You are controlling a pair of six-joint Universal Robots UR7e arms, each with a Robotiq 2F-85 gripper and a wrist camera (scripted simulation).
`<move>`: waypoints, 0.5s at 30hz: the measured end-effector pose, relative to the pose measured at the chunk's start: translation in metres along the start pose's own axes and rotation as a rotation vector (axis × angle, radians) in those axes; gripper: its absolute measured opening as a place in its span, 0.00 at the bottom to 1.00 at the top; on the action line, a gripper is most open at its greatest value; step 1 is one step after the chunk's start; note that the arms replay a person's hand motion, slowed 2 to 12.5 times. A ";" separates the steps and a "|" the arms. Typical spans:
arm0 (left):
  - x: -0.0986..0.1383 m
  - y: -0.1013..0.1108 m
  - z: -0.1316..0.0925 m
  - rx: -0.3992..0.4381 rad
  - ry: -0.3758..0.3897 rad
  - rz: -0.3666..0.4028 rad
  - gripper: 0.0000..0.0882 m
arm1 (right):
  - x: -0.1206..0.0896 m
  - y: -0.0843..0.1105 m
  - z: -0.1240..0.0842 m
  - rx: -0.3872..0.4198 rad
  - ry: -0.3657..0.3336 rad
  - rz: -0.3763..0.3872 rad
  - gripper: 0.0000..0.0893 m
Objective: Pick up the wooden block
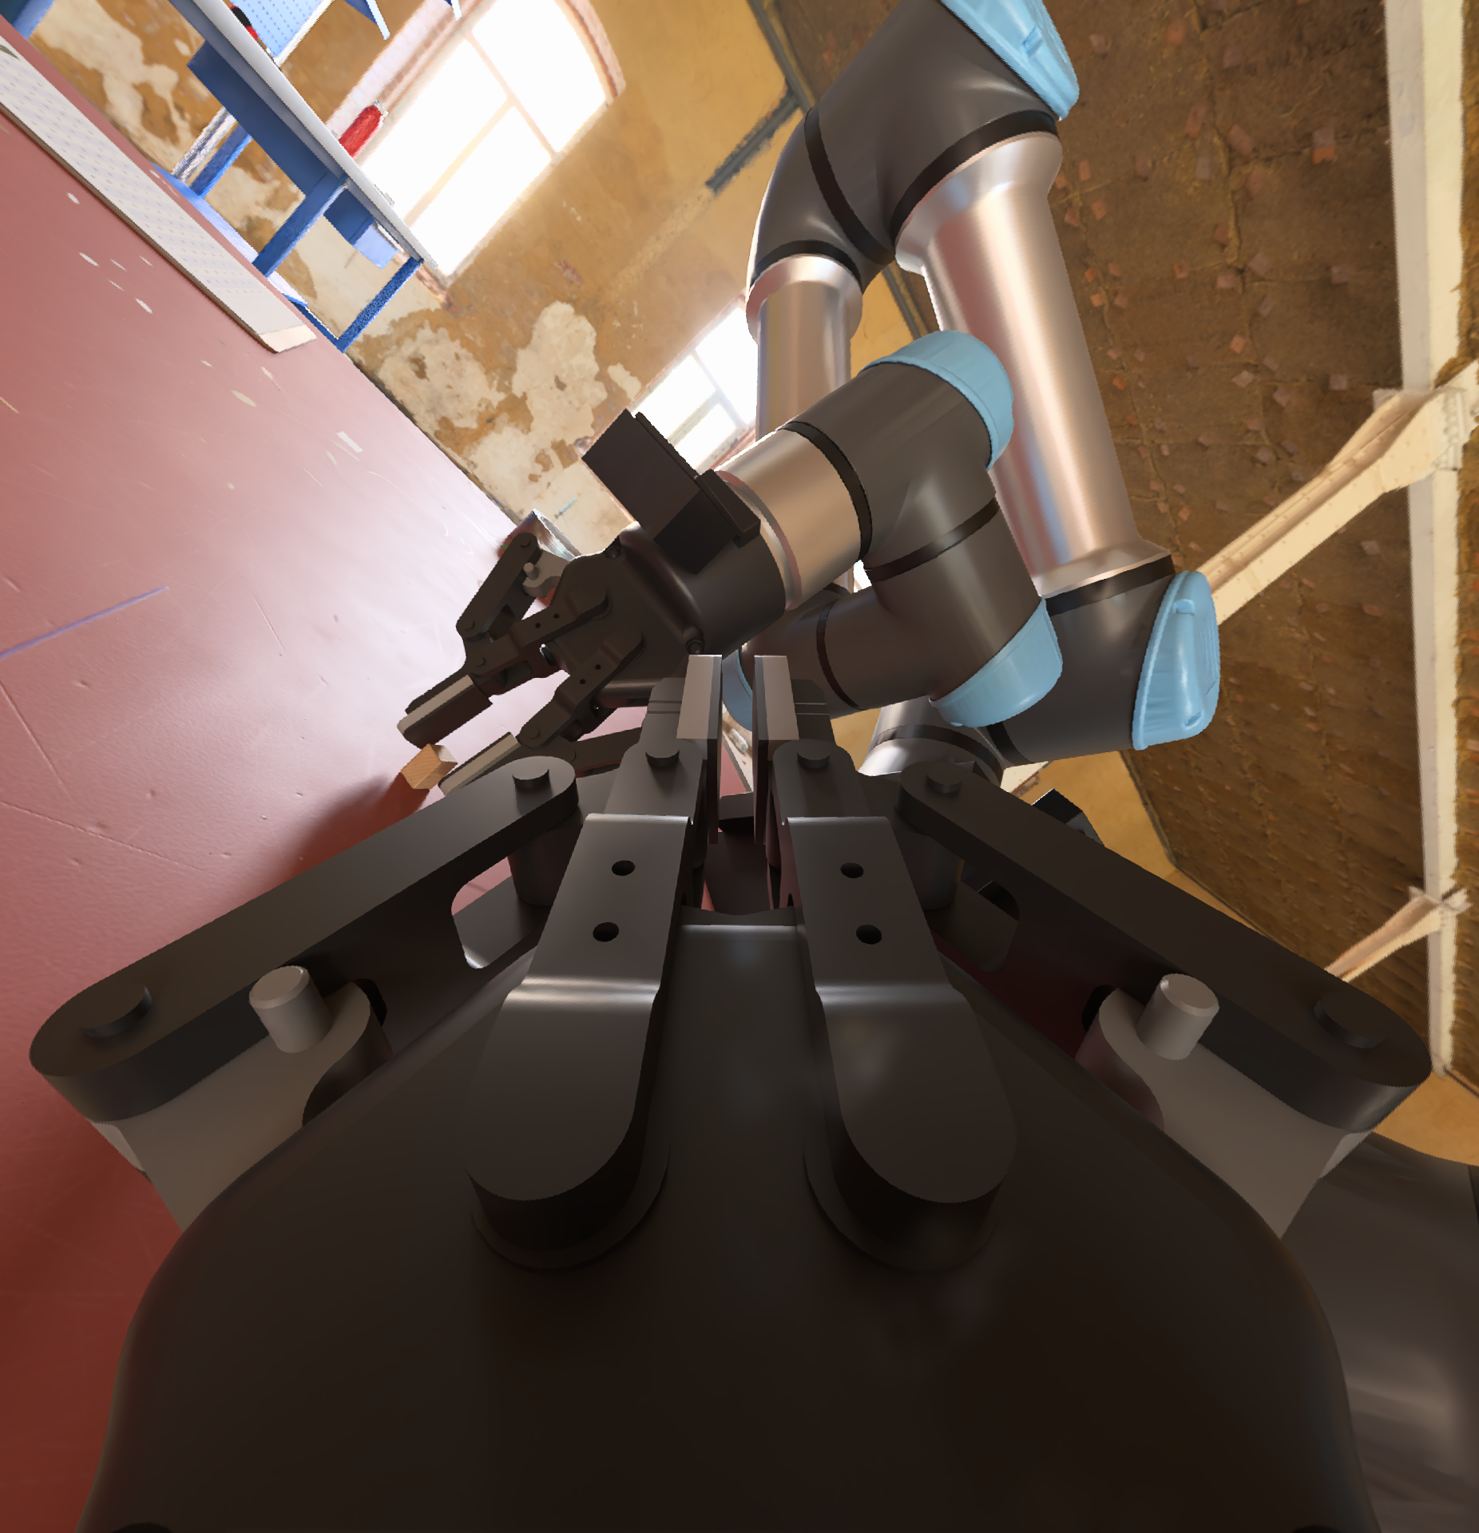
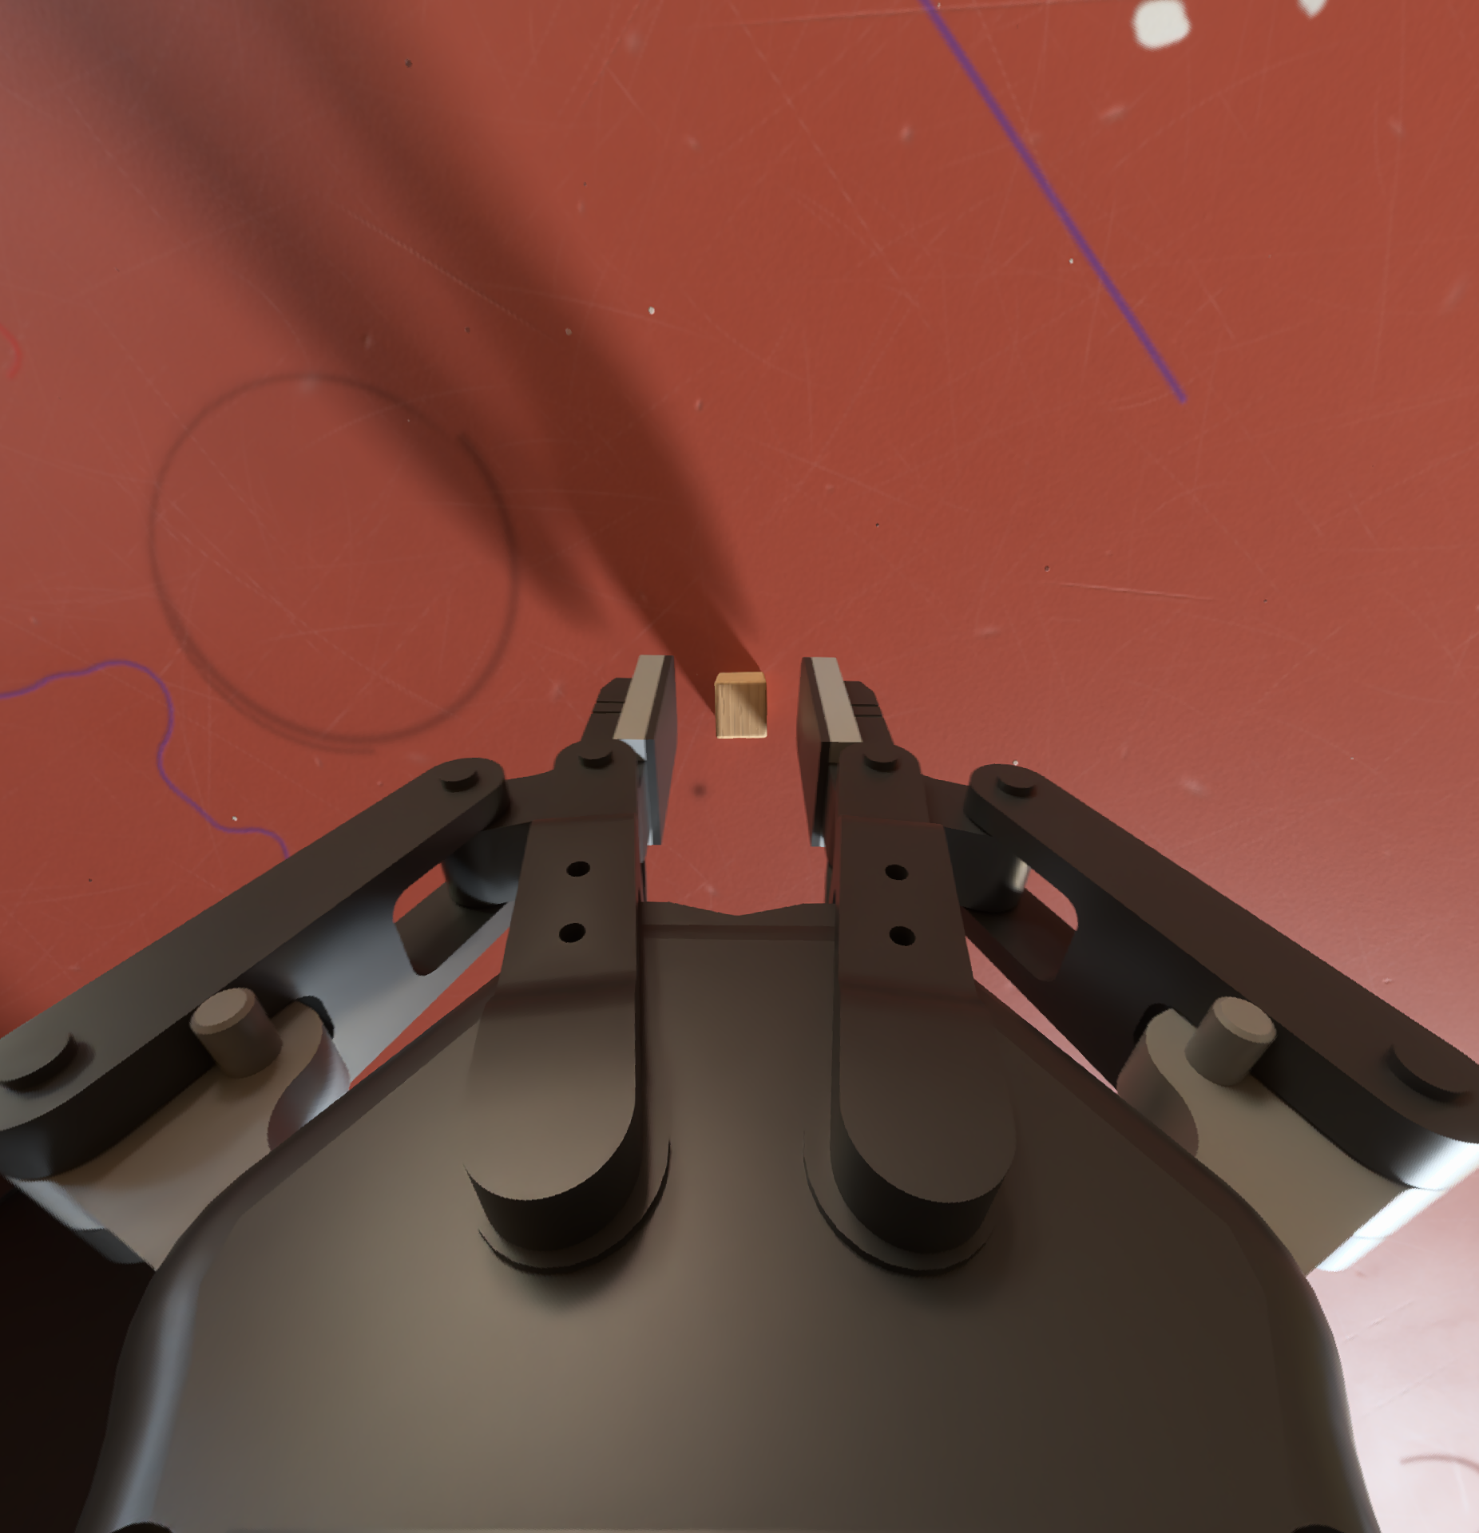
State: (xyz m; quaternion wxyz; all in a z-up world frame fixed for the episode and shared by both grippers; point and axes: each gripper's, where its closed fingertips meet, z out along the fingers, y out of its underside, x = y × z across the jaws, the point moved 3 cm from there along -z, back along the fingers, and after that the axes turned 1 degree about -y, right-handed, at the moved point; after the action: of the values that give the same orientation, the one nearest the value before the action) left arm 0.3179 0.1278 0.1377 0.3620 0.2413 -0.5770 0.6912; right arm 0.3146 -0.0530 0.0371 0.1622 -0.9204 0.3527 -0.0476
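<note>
A small light wooden block lies on the red table. My right gripper is open above it, with the block showing in the gap between the fingertips and touching neither pad. In the left wrist view the same right gripper hangs just over the block, with its fingers spread on either side. My left gripper is nearly shut, with a narrow gap and nothing between the pads, held off to the side of the block.
The right arm reaches in from the upper right of the left wrist view. A white perforated board lies far back on the red table, by a blue frame. Pen marks and a drawn circle mark the surface.
</note>
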 end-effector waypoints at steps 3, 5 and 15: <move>-0.001 0.000 -0.001 0.000 -0.009 -0.003 0.08 | 0.001 0.000 0.000 0.014 0.000 -0.001 0.20; -0.002 0.000 -0.001 -0.001 -0.016 -0.005 0.08 | 0.001 -0.001 0.000 0.022 0.004 -0.013 0.14; -0.006 0.001 -0.002 -0.008 -0.049 -0.030 0.08 | 0.004 -0.003 0.002 0.053 0.003 -0.137 0.11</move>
State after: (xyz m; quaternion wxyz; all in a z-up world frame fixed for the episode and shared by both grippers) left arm 0.3207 0.1279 0.1319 0.3591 0.2655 -0.5847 0.6773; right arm 0.3200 -0.0529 0.0365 0.1822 -0.9377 0.2875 -0.0694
